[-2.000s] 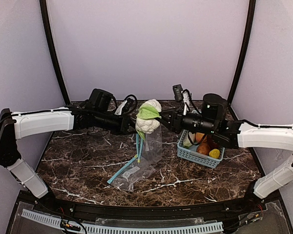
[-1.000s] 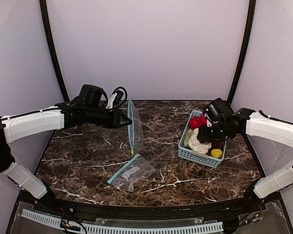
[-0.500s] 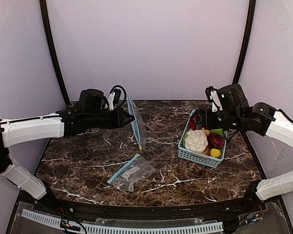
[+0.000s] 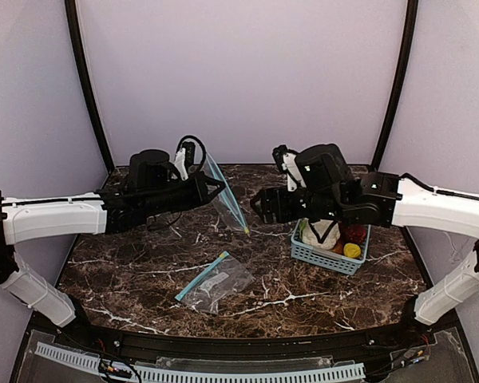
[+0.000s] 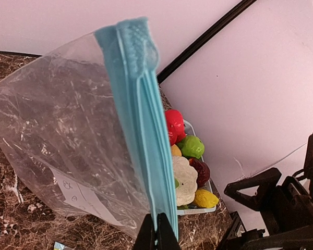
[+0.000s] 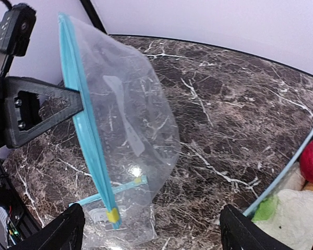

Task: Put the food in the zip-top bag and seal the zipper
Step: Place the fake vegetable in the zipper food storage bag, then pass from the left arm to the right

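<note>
My left gripper point(image 4: 213, 188) is shut on the blue zipper strip of a clear zip-top bag point(image 4: 230, 206), holding it up above the table. In the left wrist view the strip point(image 5: 146, 130) runs up from the pinched fingertips point(image 5: 165, 235). My right gripper point(image 4: 257, 207) stands open and empty just right of the bag, its fingers wide apart at the bottom corners of its own view point(image 6: 154, 234), with the bag point(image 6: 125, 114) hanging ahead. The food point(image 4: 329, 234) sits in the light-blue basket point(image 4: 321, 259): white cauliflower point(image 5: 185, 179), a red piece point(image 5: 173, 125), green point(image 5: 191, 147) and yellow point(image 5: 205, 198).
A second flat zip-top bag point(image 4: 215, 281) lies on the marble table point(image 4: 128, 271) below the held one. The basket stands at the right, under my right forearm. Dark curved posts rise at both back corners.
The right gripper, which held the cauliflower at the bag two seconds ago, set it in the basket, opened and has swung back left, empty. The left arm lifted the bag slightly and turned it.
</note>
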Robot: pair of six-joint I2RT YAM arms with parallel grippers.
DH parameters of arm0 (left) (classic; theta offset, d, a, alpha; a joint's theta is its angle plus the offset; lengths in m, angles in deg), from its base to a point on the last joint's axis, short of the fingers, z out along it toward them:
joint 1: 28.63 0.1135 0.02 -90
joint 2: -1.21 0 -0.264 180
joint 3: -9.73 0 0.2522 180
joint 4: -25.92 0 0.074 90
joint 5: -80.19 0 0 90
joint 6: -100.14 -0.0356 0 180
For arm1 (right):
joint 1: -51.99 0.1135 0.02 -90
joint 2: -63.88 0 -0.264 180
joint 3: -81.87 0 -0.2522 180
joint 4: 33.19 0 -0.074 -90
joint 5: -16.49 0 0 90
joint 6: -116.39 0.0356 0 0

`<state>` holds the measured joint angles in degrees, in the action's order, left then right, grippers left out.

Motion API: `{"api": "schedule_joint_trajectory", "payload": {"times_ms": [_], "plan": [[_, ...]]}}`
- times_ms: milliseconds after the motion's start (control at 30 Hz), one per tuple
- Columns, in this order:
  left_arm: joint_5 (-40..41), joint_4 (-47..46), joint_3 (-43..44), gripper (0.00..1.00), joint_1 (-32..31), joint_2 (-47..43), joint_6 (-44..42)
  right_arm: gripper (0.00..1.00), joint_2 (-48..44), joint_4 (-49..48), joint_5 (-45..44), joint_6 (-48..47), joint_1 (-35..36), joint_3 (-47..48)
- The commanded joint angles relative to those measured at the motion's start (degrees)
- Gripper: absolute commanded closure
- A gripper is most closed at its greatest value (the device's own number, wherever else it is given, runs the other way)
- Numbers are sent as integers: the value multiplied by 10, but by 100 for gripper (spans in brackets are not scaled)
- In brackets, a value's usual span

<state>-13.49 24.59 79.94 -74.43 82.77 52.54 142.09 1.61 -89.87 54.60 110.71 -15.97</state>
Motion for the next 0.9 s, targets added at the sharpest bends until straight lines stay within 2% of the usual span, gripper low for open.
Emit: {"api": "schedule_joint_trajectory", "payload": {"times_ms": [0,433,767,867], "plan": [[18,-28,-7,99,-6,-6,14,16,41,-47,-26,-8,34,46],[11,-32,-11,99,-9,-5,18,47,131,-37,-83,-21,52,108],[5,-39,-16,99,-10,-4,22,61,190,-16,-110,-37,52,146],[5,-38,-18,99,-10,-7,21,70,204,-7,-127,-38,52,152]]}}
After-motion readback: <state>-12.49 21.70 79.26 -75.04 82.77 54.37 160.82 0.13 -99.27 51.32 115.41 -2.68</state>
